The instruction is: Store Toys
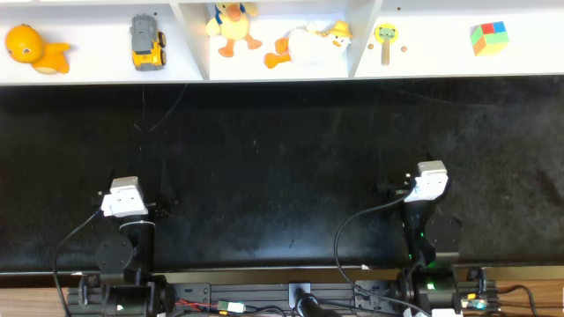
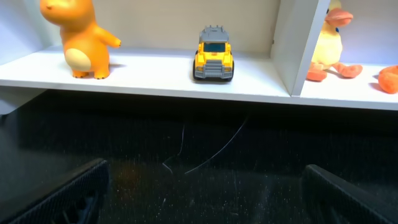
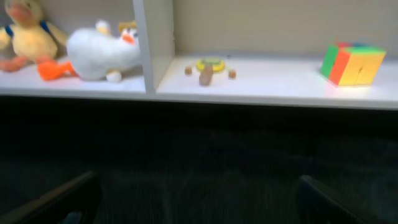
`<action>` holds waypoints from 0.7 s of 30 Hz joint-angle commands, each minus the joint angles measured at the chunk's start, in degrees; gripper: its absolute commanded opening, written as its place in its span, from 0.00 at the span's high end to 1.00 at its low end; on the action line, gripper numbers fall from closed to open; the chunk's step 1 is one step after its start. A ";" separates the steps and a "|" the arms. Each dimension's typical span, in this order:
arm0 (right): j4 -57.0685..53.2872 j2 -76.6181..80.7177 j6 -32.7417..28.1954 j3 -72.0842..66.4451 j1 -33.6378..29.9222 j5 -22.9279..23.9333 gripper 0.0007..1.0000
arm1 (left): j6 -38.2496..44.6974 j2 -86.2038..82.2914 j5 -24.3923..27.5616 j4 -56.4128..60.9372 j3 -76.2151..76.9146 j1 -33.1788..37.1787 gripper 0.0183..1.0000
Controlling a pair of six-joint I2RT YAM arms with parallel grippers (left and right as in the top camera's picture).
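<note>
All the toys stand on the white shelf (image 1: pixel 282 74) along the far edge. An orange figure (image 1: pixel 35 47) (image 2: pixel 81 37) and a yellow toy truck (image 1: pixel 147 42) (image 2: pixel 214 55) share the left compartment. A yellow plush duck (image 1: pixel 233 26) (image 2: pixel 329 40) (image 3: pixel 28 37) and a white plush duck (image 1: pixel 307 46) (image 3: pixel 102 53) lie in the middle one. A small rattle toy (image 1: pixel 387 40) (image 3: pixel 209 68) and a colour cube (image 1: pixel 488 38) (image 3: pixel 352 62) sit in the right one. My left gripper (image 1: pixel 123 197) (image 2: pixel 202 186) and right gripper (image 1: pixel 429 181) (image 3: pixel 196 193) rest open and empty near the arm bases, far from the shelf.
A black mat (image 1: pixel 282 167) covers the table between the arms and the shelf. White dividers (image 1: pixel 194 35) (image 1: pixel 363 35) split the shelf into compartments. Cables and arm bases (image 1: pixel 291 295) line the near edge.
</note>
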 commanded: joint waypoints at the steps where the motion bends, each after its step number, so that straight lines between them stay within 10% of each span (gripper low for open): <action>1: -2.21 -2.45 0.02 -0.76 0.31 1.51 0.01 | 1.07 -0.57 0.17 -0.22 -0.04 -0.15 0.00; 21: -9.92 -8.26 -0.15 -0.76 -1.84 0.17 0.00 | 1.07 -0.57 0.17 -0.24 -0.04 -0.15 0.00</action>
